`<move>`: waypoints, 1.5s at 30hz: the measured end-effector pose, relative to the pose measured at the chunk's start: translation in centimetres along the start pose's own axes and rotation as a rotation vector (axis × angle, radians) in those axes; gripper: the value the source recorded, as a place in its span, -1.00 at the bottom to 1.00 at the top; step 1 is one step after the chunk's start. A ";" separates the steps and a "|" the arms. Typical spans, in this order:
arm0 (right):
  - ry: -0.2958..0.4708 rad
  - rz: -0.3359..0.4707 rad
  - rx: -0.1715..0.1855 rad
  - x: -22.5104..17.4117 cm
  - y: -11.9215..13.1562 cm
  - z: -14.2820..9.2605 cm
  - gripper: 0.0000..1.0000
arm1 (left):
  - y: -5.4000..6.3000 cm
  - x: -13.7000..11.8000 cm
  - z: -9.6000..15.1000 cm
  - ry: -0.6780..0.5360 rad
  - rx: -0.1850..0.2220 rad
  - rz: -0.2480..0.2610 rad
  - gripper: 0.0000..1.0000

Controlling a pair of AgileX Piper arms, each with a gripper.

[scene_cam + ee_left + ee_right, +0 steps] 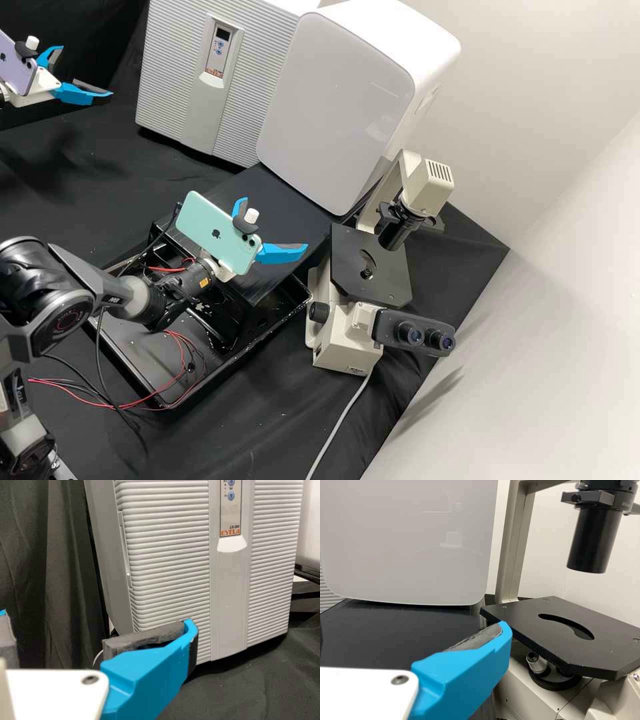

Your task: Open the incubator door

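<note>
Left end effector stands open at the far left, its fingers spread, to the left of the incubator and apart from it. The incubator sits upright at the far side of the bench, its ribbed door shut. On its front is a control panel with a small display and blue buttons, and below that a pale tab.

Just right of the incubator stands a white box with a smooth, glossy front. Nearer, a dark panel stretches from the box towards a black tray. Above the panel and tray is the right end effector, also open, left of the microscope and apart from it.

The microscope's flat black stage lies beneath its lamp head, with the eyepieces on its near side. A grey cable runs nearward from it. Red and black wires trail over the tray and bench. A lilac phone is mounted at the left end effector, a mint phone at the right.
</note>
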State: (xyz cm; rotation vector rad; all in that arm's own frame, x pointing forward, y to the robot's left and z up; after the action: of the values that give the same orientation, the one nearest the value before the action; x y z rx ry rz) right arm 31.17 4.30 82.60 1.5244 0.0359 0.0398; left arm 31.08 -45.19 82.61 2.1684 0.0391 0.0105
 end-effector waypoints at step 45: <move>0.000 0.000 0.000 0.0 0.0 0.0 1.00 | 3.6 14.7 -5.4 -0.242 -0.088 -0.004 1.00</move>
State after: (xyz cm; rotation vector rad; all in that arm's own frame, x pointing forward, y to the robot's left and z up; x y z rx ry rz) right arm 31.17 4.30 82.60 1.5244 0.0359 0.0398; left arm 45.68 -42.29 88.50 2.0676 -0.0942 -0.2482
